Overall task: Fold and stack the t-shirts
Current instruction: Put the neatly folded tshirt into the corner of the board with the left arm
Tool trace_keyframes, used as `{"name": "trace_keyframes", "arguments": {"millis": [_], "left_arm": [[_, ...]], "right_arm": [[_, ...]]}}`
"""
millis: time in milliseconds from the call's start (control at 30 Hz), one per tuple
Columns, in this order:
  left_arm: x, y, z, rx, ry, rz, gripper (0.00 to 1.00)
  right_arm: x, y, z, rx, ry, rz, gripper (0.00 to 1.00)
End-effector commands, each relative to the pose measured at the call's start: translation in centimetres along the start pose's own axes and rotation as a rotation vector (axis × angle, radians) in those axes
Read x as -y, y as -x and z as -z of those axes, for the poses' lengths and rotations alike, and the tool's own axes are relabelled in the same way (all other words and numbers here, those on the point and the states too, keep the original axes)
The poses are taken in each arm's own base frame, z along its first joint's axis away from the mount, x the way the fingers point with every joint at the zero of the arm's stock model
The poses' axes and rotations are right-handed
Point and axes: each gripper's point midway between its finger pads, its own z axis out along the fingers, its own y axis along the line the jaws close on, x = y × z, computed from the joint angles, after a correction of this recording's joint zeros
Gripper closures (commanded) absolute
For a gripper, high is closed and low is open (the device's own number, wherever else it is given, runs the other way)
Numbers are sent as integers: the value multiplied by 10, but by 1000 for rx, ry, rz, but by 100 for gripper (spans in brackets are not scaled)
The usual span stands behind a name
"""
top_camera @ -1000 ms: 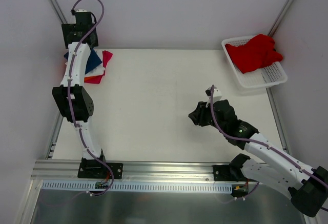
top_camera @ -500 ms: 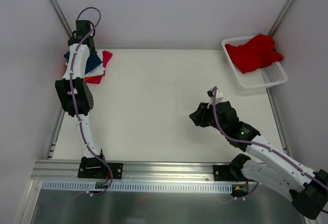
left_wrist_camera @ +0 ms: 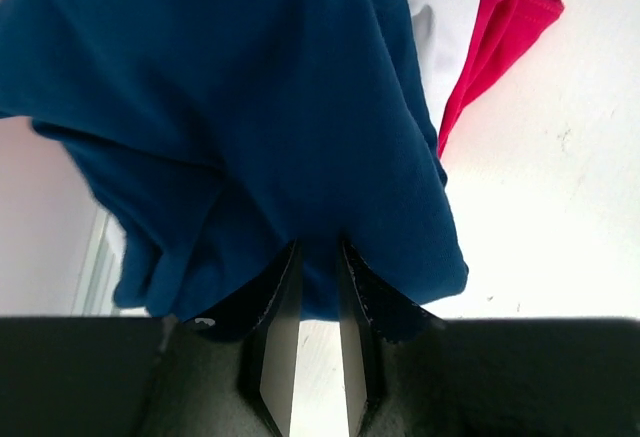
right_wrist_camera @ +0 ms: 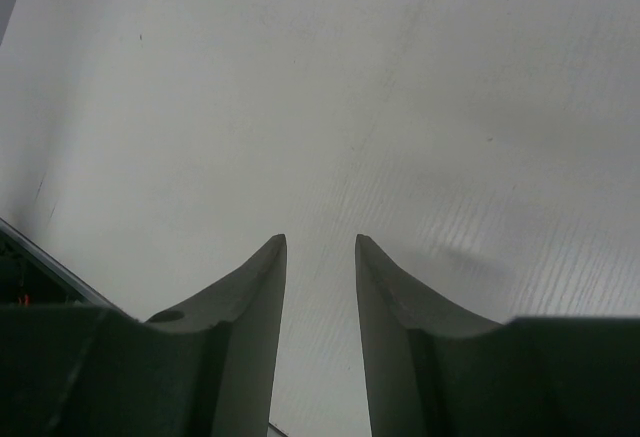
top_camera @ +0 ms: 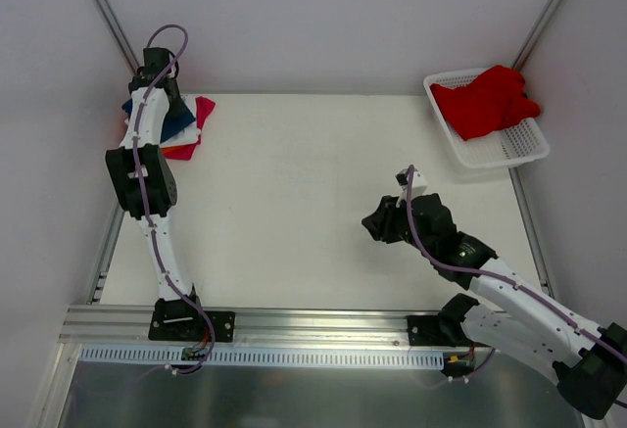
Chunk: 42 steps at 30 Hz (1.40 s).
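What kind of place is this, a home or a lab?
Probably a robotics lab cell, not a home: two arms bolted to a metal rail, a white table inside plain panels, a red t-shirt in a white basket.

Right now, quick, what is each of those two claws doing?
Left gripper: closing above the blue t-shirt, holding nothing.
Right gripper: open, holding nothing.
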Motion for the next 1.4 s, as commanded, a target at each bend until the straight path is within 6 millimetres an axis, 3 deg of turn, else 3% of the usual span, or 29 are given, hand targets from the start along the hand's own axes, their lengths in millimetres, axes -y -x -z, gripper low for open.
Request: {"name": "trace_keyframes", "arguments": {"millis": [0,233,667,900,1133,1367], "left_arm": [[-2,-4,-8,-20,-29,38,80],[-24,-14,-12,-45,27,49,82],[-47,-4,22,3,110,65,80],[-52,-5,9,-13,89,80,78],[-61,-4,19,1,130,91,74],[-76,-10,8,-20,159,126,75]], "right_arm": [[0,8,1,42,1,-16,63],[2,6,-1,32,-4,-16,63],[-1,3,-6,22,14,-26,63],[-1,6,-4,36,15,-27,63],[-1,5,-4,33,17,-30,63],[0,5,-2,39,12,-29,63]]}}
